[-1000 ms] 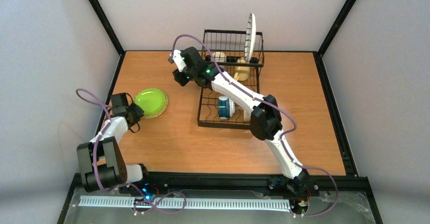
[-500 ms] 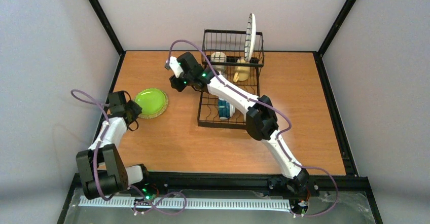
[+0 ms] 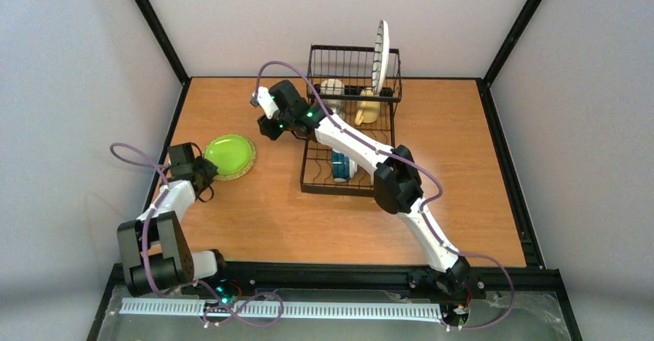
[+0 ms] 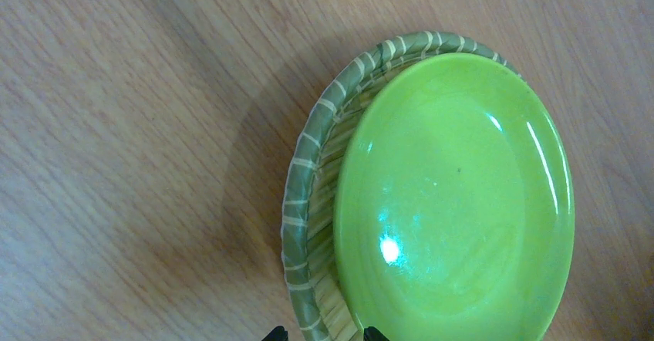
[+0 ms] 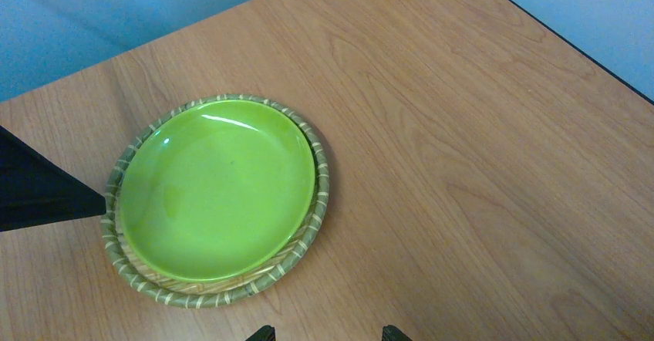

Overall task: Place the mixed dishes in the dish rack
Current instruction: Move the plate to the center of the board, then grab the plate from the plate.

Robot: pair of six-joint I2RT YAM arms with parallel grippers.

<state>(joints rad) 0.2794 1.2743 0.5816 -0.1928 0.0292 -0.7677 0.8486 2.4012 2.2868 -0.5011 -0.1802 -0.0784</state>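
Since a second ago the right gripper has barely shifted, and is still by the rack's left side. The left arm has scarcely moved.

At the table's left, the left gripper sits at the near-left edge of the plate stack. Its fingers stand partly apart, and the wrist view shows the tips either side of the stack's rim. Contact cannot be told.

The lime plate lies flat on the tan plate, shifted off-centre so the tan rim shows along one side. Both rest on the table, well apart from the rack.

The right gripper hovers just right of the stack, fingers wide, holding nothing.

The rack stands at centre-rear. It holds a teal cup near its front, and a cream mug and a yellow mug further back. A striped plate stands upright in the tall end.
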